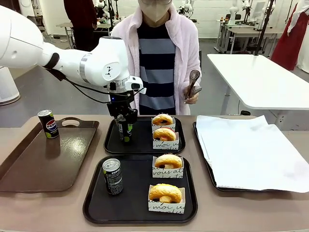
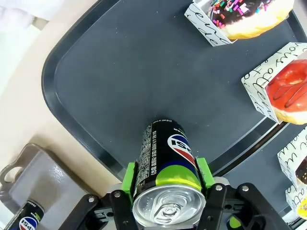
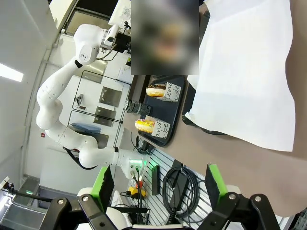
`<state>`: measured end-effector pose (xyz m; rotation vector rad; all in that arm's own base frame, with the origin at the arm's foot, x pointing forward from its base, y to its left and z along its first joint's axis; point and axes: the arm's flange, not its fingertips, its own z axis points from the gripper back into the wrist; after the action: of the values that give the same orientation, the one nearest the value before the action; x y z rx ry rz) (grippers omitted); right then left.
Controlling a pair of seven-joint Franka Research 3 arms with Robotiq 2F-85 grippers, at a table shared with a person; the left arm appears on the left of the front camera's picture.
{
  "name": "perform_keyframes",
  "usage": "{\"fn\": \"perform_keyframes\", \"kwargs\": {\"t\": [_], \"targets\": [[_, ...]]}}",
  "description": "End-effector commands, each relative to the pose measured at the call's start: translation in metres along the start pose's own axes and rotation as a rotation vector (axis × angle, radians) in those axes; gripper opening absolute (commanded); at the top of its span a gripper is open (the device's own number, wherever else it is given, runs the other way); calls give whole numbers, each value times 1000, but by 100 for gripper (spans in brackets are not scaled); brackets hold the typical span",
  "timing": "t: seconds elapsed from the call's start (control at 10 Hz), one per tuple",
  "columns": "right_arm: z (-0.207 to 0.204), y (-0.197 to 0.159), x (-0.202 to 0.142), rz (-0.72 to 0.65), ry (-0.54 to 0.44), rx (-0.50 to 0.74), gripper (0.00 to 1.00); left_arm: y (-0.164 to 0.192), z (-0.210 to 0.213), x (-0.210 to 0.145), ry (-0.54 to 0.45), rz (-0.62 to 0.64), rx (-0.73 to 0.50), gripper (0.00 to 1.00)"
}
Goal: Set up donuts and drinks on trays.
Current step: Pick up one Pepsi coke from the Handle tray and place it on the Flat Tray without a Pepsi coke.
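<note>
In the front view's lower centre, the near black tray (image 1: 94,205) already carries a can (image 1: 112,176) and two boxed donuts (image 1: 165,192). At centre, the far tray (image 1: 110,144) holds two donuts (image 1: 164,134), and the left pincer (image 1: 124,140) stands a second can (image 2: 165,163) there, pads beside it; whether it grips is unclear. The right pincer (image 3: 160,184) is spread, and a third can (image 1: 48,123) waits on the brown tray (image 1: 29,166) at left.
</note>
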<state>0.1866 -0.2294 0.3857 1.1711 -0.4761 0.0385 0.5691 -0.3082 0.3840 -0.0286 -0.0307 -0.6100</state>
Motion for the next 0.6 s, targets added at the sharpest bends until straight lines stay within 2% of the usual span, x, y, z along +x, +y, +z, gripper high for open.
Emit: {"fn": "perform_keyframes", "kwargs": {"t": [0.0, 0.1, 0.5], "targets": [[-1, 0, -2, 15, -6, 13, 100, 0, 3, 5, 10, 21, 39, 83], [-1, 0, -2, 15, -6, 13, 100, 0, 3, 6, 11, 19, 39, 100], [-1, 0, -2, 15, -6, 13, 100, 1, 4, 4, 16, 18, 29, 100]]}}
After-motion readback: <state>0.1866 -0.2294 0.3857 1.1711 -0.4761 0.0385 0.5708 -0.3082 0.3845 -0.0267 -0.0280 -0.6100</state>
